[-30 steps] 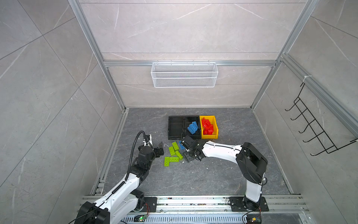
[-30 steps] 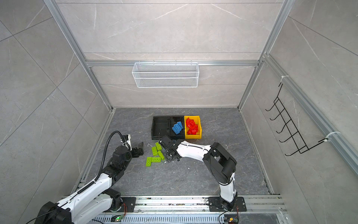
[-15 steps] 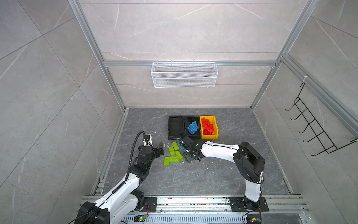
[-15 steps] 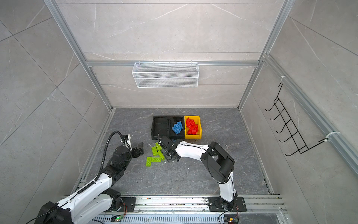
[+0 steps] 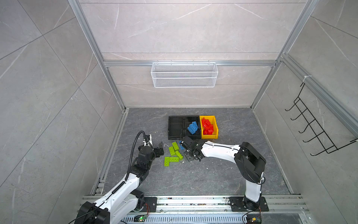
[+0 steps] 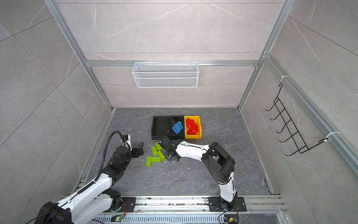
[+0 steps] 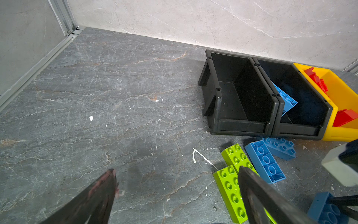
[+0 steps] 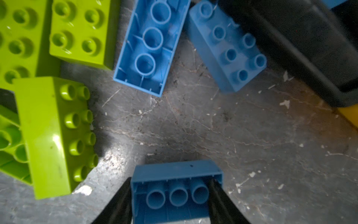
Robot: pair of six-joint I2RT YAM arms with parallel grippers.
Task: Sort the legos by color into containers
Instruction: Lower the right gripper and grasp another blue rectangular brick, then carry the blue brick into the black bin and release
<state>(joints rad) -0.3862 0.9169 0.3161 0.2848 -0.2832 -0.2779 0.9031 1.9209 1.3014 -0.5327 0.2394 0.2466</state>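
Grey surface (image 5: 193, 174) fills the lower middle of both top views; there we see the right tool (image 8: 175, 186) clamped on a blue brick (image 8: 174, 172) just below the black bins (image 5: 175, 127). Our left tool (image 7: 176, 170) gapes empty, left of the green bricks (image 5: 171, 150).
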